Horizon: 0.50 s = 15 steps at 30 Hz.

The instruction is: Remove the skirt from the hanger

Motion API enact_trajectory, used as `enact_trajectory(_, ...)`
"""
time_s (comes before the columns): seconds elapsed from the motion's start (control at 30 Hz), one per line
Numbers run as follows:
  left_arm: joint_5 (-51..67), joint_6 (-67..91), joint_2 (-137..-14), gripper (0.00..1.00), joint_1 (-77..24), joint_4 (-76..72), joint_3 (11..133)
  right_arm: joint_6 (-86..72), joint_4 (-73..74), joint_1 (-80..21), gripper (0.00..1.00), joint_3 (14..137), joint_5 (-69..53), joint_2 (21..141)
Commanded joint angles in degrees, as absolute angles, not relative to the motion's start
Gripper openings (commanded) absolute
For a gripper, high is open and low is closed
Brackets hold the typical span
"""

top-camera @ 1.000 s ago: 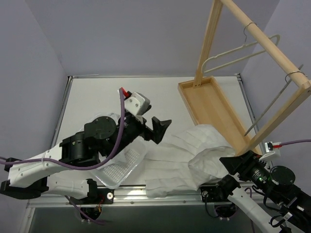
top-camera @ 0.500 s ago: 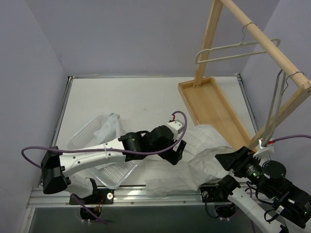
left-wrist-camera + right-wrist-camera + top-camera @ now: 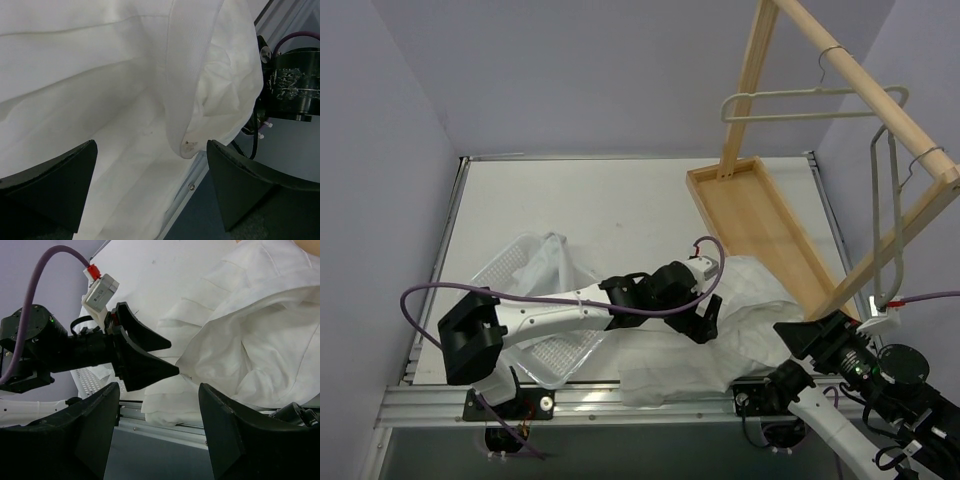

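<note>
The white pleated skirt (image 3: 740,300) lies crumpled on the table by the front edge, off any hanger. Two bare hangers hang on the wooden rack, one at the back (image 3: 810,100) and one at the right (image 3: 886,200). My left gripper (image 3: 708,328) is open and empty, low over the skirt's middle; in the left wrist view (image 3: 150,195) a folded skirt edge (image 3: 192,100) lies between its jaws. My right gripper (image 3: 798,340) is open and empty at the skirt's right end. The right wrist view (image 3: 160,440) shows the skirt (image 3: 250,330) and the left gripper (image 3: 145,360) ahead.
The wooden rack's tray base (image 3: 715,200) runs along the right side of the table. A clear perforated plastic basket (image 3: 510,265) holding white cloth sits at the front left. The table's metal front rail (image 3: 620,395) lies just under the skirt's edge.
My left arm has swung down and reached right, from above the basket to over the skirt. Both hangers have swung on the rack. My right gripper has barely shifted.
</note>
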<state>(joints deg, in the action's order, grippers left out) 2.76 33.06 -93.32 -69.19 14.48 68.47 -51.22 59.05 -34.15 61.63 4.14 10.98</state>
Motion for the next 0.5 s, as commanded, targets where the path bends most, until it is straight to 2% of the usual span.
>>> enact_trajectory(0.0,6.0,34.3,-95.7,1.00,-69.1,9.0,70.0,-52.0,59.1,-33.8,0.60,60.6,5.3,9.9)
enact_trajectory(0.03,6.8,34.3,-96.9,0.93,-69.1,8.7,70.3,-52.1,58.8,-33.8,0.60,59.9,5.1,9.8)
enact_trajectory(0.23,6.7,33.9,-102.1,0.77,-69.0,9.8,73.4,-52.1,58.4,-33.8,0.60,59.1,4.6,9.6)
enact_trajectory(0.47,6.0,34.3,-102.4,0.18,-67.2,11.2,73.7,-51.7,59.6,-33.8,0.61,60.5,5.3,9.8)
